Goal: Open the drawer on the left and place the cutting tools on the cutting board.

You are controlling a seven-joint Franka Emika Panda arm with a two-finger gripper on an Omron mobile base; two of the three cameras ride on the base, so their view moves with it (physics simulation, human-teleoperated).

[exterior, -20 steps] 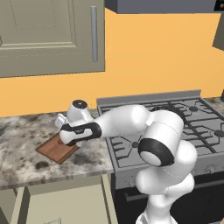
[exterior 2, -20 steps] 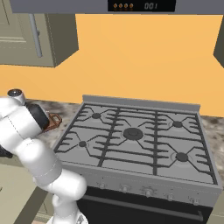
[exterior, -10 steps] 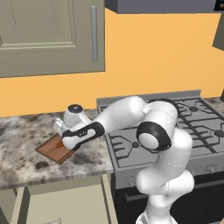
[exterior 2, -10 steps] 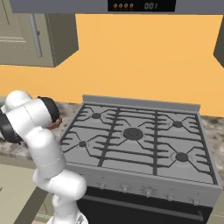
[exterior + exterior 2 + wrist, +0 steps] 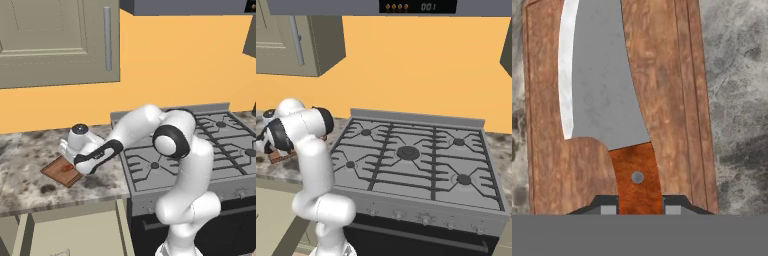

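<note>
Holding the knife (image 5: 607, 100) by its reddish-brown handle, jaws clamped on it, blade laid flat along the cutting board (image 5: 672, 100) on the marble counter (image 5: 737, 100). Drawer (image 5: 75, 232) open below. Risk: letting go w/ the handle tilted could skid the blade off the board's edge.

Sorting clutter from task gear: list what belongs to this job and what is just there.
Job:
- board, on the counter
- knife, reddish-brown handle, blade over the board
- pincer, shut on the knife handle
- drawer, open below the counter

Just there:
- stove
- wall cabinet
- counter
</note>
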